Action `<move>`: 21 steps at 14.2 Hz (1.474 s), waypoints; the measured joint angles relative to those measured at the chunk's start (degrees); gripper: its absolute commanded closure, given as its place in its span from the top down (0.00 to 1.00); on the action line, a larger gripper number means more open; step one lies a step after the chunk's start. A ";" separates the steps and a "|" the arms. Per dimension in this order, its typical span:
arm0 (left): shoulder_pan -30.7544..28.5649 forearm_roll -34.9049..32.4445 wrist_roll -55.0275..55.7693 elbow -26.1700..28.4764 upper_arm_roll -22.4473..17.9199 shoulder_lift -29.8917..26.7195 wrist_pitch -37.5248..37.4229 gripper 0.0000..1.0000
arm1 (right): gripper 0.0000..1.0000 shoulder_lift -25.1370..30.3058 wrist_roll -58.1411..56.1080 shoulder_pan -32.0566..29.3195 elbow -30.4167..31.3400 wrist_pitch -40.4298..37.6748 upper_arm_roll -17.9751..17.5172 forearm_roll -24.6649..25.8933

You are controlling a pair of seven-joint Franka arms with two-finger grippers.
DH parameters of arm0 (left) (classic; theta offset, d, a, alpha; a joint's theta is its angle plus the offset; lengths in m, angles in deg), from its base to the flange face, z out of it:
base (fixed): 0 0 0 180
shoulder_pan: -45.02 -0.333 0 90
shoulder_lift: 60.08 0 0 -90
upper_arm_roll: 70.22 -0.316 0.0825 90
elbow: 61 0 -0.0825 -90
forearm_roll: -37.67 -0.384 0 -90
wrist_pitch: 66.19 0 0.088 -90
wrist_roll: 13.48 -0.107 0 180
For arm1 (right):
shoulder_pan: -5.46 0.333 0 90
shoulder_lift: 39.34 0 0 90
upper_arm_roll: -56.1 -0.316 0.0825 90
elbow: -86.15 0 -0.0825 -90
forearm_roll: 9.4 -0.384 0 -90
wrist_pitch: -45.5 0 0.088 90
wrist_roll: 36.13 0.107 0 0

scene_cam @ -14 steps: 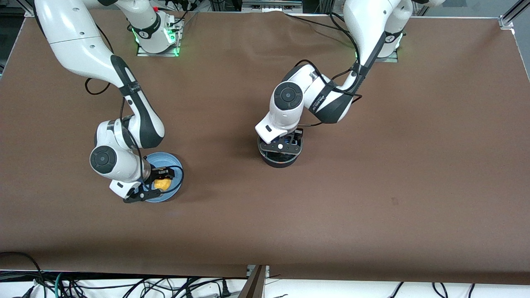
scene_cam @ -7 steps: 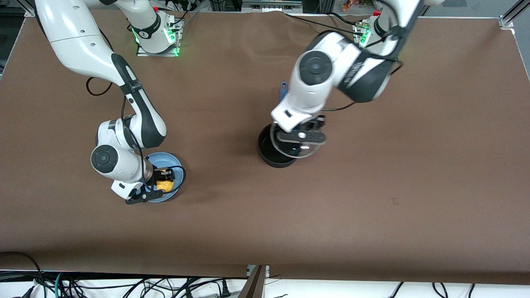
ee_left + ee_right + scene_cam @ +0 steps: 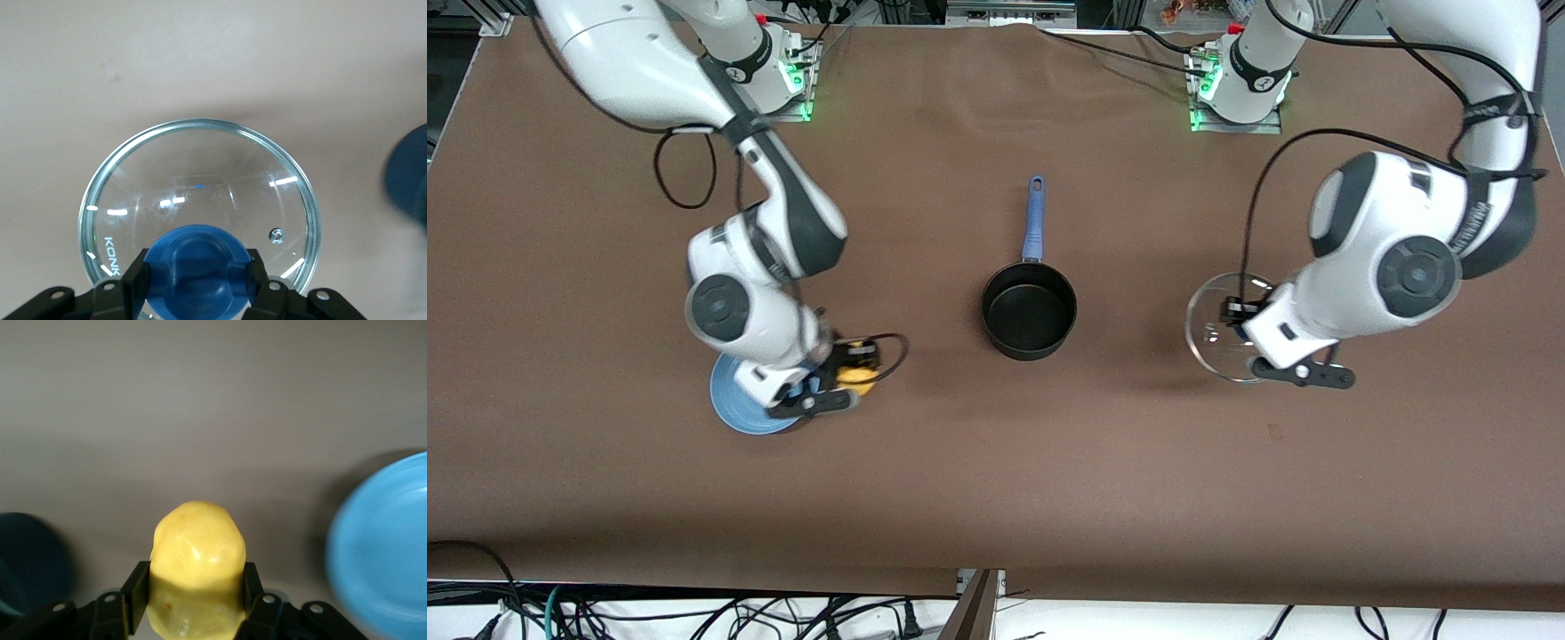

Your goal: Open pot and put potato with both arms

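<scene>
The black pot point(image 3: 1030, 311) stands open at the table's middle, its blue handle point(image 3: 1034, 218) pointing toward the robots' bases. My left gripper point(image 3: 1243, 322) is shut on the blue knob point(image 3: 195, 267) of the glass lid point(image 3: 1216, 327) and holds it above the table toward the left arm's end. The lid point(image 3: 200, 193) hangs flat in the left wrist view. My right gripper point(image 3: 852, 373) is shut on the yellow potato point(image 3: 857, 375) and holds it in the air just off the edge of the blue plate point(image 3: 743, 411). The potato point(image 3: 197, 567) fills the jaws in the right wrist view.
The flat blue plate lies on the brown table toward the right arm's end, partly under the right wrist; it also shows in the right wrist view point(image 3: 380, 547). Bare brown table surrounds the pot.
My left gripper lifted the lid off the pot and carried it toward the left arm's end. My right gripper raised the potato off the plate and moved it toward the pot.
</scene>
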 measured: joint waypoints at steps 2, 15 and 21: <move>-3.62 -2.78 -4.74 4.88 0.03 0.27 3.84 0.34 | 0.33 -0.12 10.34 6.15 -2.06 0.00 -0.03 1.79; -8.63 -8.15 -7.23 21.50 0.21 4.63 29.49 1.00 | 1.00 -10.39 34.99 21.13 -11.62 2.72 0.42 2.35; -8.64 -6.94 -8.41 14.74 1.07 -5.26 13.20 1.00 | 1.00 -8.14 31.24 19.77 -15.95 -7.55 1.85 2.78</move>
